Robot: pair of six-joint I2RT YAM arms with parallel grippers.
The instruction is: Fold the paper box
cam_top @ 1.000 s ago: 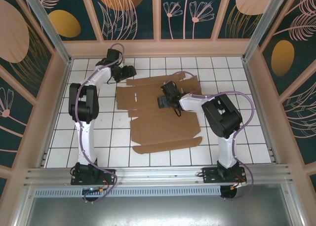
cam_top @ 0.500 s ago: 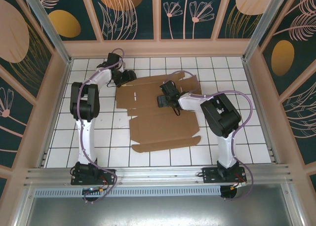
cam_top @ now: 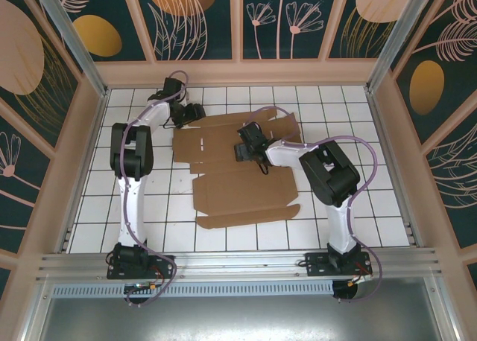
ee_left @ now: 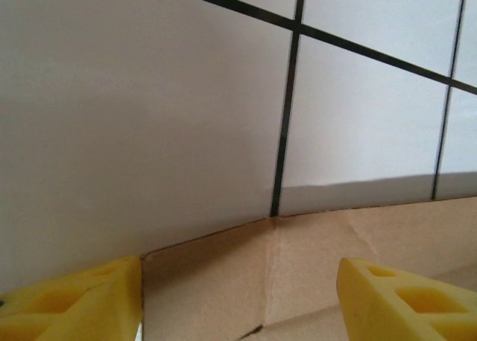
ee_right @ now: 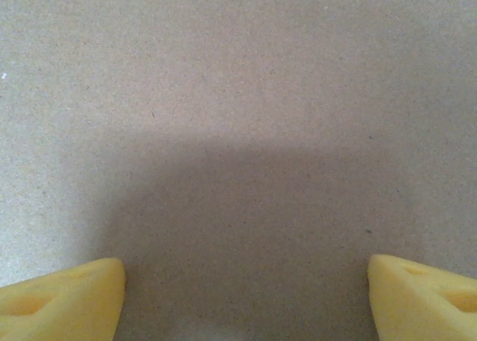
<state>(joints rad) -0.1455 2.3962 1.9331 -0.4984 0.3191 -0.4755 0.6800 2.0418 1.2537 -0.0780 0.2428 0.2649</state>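
The paper box is a large flat brown die-cut cardboard sheet with flaps and slots, lying on the white tiled table. My left gripper is at the sheet's far left corner. Its yellow fingertips stand wide apart and open, with the cardboard edge low between them and nothing pinched. My right gripper hovers over the far middle of the sheet. In the right wrist view, plain cardboard lies close under my right gripper, which is open and holds nothing.
The white tiled table has black grid lines and is walled by wooden rails and patterned panels. A metal rail runs along the near edge by both arm bases.
The cardboard sheet has slid a little to the left. My right gripper has shifted slightly left with it, my left gripper has come down toward the sheet's edge, and both stay open.
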